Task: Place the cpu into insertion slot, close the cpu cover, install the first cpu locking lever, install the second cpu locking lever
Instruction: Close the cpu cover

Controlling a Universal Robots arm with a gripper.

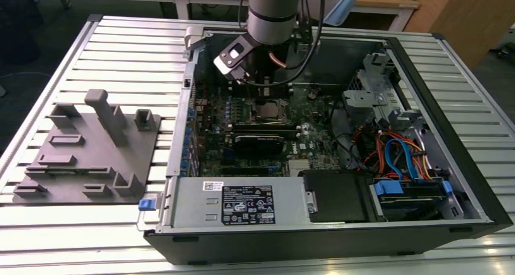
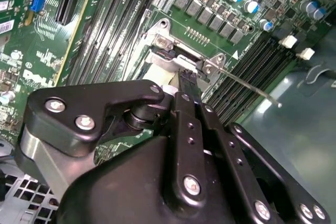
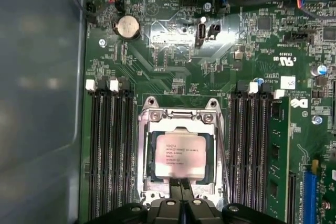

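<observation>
Cpu [image 3: 180, 156] already seated flat in the insertion slot [image 3: 149, 178], dull metal top up, directly ahead of the jaws in the first wrist view. Around it the cpu cover [image 3: 181, 115], apparently lowered, its window framing the chip; whether pressed fully flat, hard to tell. Gripper [image 3: 181, 191] low over the near edge of the socket, fingers pressed together with nothing between them, tips just short of the chip and seemingly at the cover's rim; contact not certain. In the second wrist view, gripper [image 2: 188, 80] down at the socket's edge, and a thin locking lever [image 2: 247, 84] sticking out free to one side of the jaws, slanting over the black memory slots [image 2: 262, 59], not latched. Judged from this: placing done, cover closing in hand or near its end, lever steps not yet done as far as shown. Calls for a straight, steady press to keep the frame down, and for any work on the thin rod a sure catch, without slipping off it or scraping the green circuit board [image 3: 173, 59] beyond the jaws
</observation>
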